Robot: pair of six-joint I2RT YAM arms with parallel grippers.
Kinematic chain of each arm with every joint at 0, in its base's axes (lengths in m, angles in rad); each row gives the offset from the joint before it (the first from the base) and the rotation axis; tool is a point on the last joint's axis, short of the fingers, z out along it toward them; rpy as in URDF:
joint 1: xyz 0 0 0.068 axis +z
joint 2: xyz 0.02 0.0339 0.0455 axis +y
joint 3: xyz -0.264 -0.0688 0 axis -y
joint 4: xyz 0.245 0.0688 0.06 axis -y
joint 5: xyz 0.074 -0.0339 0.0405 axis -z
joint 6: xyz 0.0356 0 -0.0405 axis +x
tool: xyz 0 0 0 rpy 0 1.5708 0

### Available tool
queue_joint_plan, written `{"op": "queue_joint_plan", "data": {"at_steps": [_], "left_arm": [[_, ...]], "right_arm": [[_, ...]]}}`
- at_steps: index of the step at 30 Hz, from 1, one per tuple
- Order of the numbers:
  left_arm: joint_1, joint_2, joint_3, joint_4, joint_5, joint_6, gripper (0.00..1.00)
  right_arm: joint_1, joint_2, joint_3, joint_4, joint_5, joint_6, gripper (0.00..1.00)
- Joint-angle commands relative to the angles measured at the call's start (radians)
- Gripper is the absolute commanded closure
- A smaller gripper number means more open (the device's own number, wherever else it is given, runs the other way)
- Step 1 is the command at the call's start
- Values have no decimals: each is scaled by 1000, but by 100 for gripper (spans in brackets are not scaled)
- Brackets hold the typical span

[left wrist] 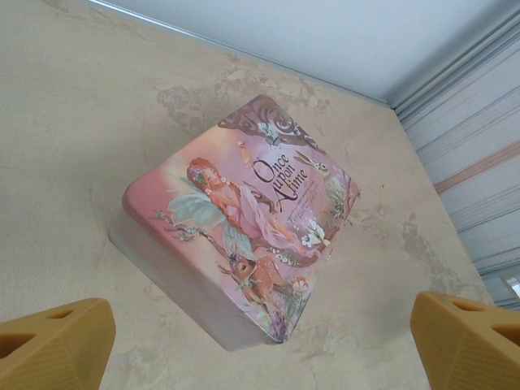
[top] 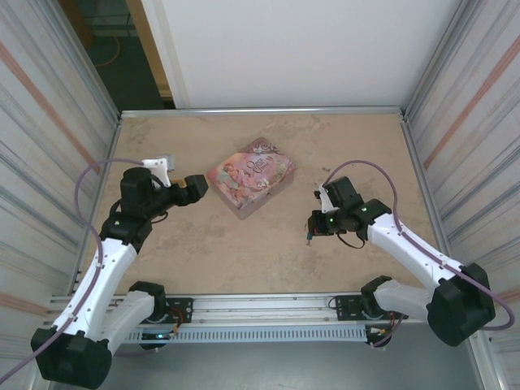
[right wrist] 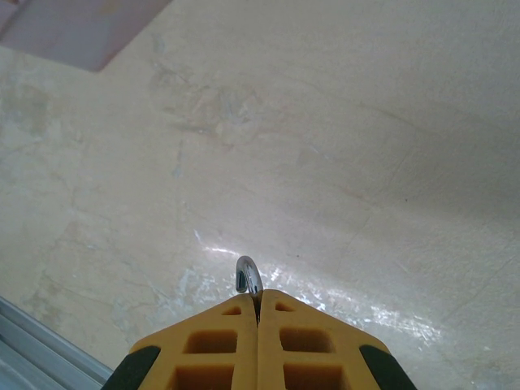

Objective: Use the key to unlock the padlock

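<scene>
My right gripper (right wrist: pixel 258 302) is shut on a thin silvery metal piece (right wrist: pixel 248 276) with a rounded end that pokes out between the fingertips; it looks like the padlock's shackle. It hangs low over bare table. From above, a small dark bit (top: pixel 309 236) shows at the right gripper's (top: pixel 314 226) tip, too small to identify. The rest of the padlock is not clearly visible to me. My left gripper (top: pixel 197 187) stands open just left of the pink illustrated tin (top: pixel 250 179). In the left wrist view the tin (left wrist: pixel 244 219) lies ahead of the left gripper (left wrist: pixel 268 345), and nothing sits between the spread yellow fingers (left wrist: pixel 53 341).
The beige table (top: pixel 268 252) is walled by striped fabric curtains on the left (top: pixel 49 146) and right (top: pixel 467 122). A metal rail (top: pixel 268 309) runs along the near edge by the arm bases. Bare table surface lies between the two grippers.
</scene>
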Motion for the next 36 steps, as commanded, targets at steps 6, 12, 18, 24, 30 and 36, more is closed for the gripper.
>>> {"op": "queue_joint_plan", "data": {"at_steps": [6,12,18,24,30,36], "left_arm": [[13,-19,5,-18,-17,17,6],[13,-20,6,-26,-21,17,6],[14,-19,5,-33,-24,20,6],[14,-17,1,-31,-29,19,5],[14,-14,-3,-29,-24,19,5],[14,-13,-6,-28,-18,19,5]], "right_arm": [[33,117,58,-45,-34,-54,100],[58,219,81,-32,-44,-78,100],[60,295,90,13,-59,-85,100],[63,359,99,45,-75,-87,100],[64,404,98,67,-74,-84,100],[66,427,99,76,-53,-81,100]]}}
